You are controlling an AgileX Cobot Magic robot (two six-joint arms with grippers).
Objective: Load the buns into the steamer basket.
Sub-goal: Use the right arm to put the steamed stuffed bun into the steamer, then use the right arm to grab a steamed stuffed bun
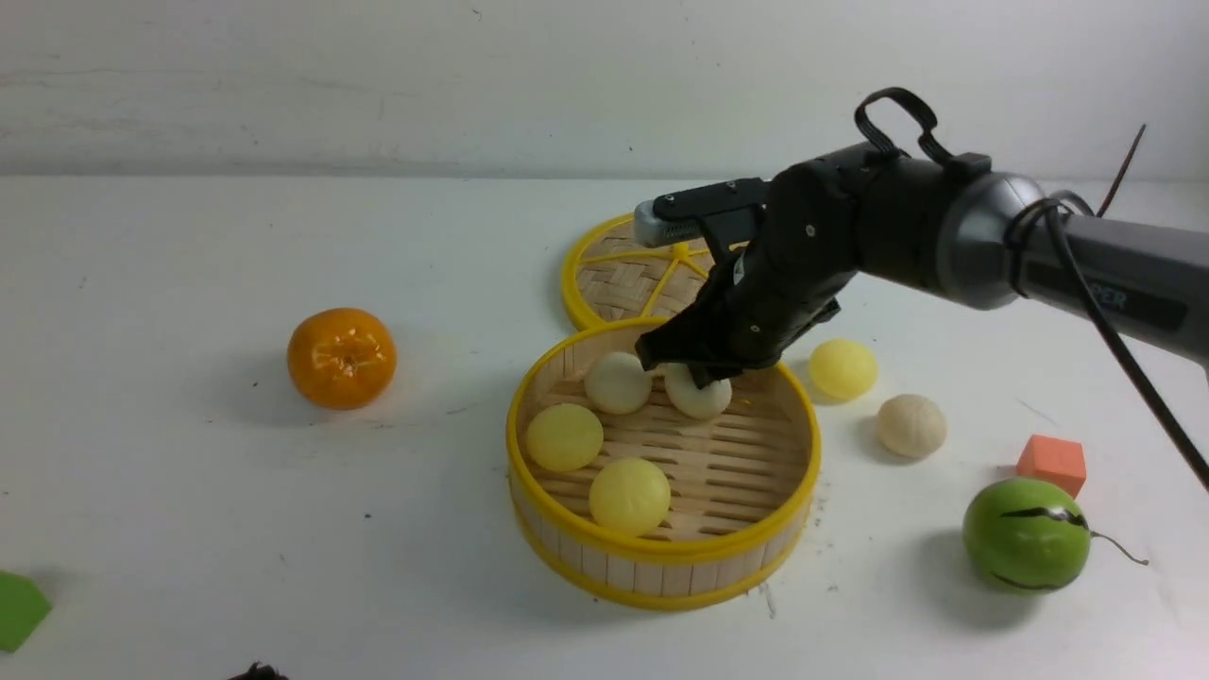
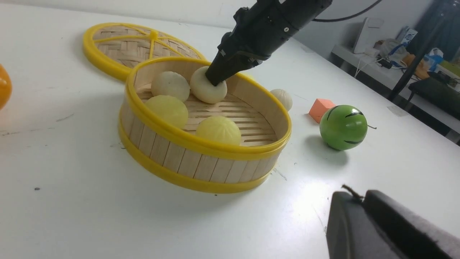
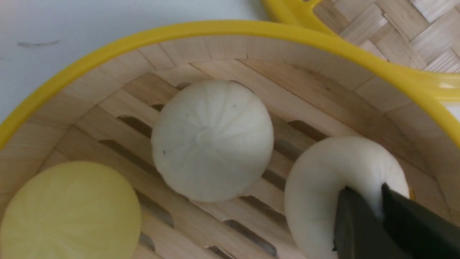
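Observation:
The steamer basket (image 1: 661, 552) stands mid-table. Inside it lie two pale yellow buns (image 1: 564, 437) (image 1: 630, 496) and two beige-white ones. My right gripper (image 1: 699, 378) reaches down into the basket's far side, opening slightly at the white bun (image 3: 323, 180) next to the other white bun (image 3: 212, 140); its fingertips touch the bun's top. That bun rests on the slats. Outside, to the basket's right, lie a yellow bun (image 1: 842, 368) and a white bun (image 1: 911, 426). My left gripper (image 2: 354, 196) is held level, well above the table's front, shut, a thin brown fibre sticking out between its tips.
The woven lid (image 1: 623, 274) lies flat behind the basket. An orange (image 1: 341, 358) sits to the left. A green ball with a stem (image 1: 1027, 534) and an orange cube (image 1: 1051, 464) are at the right. A green flat piece (image 1: 19, 609) lies at the front left edge.

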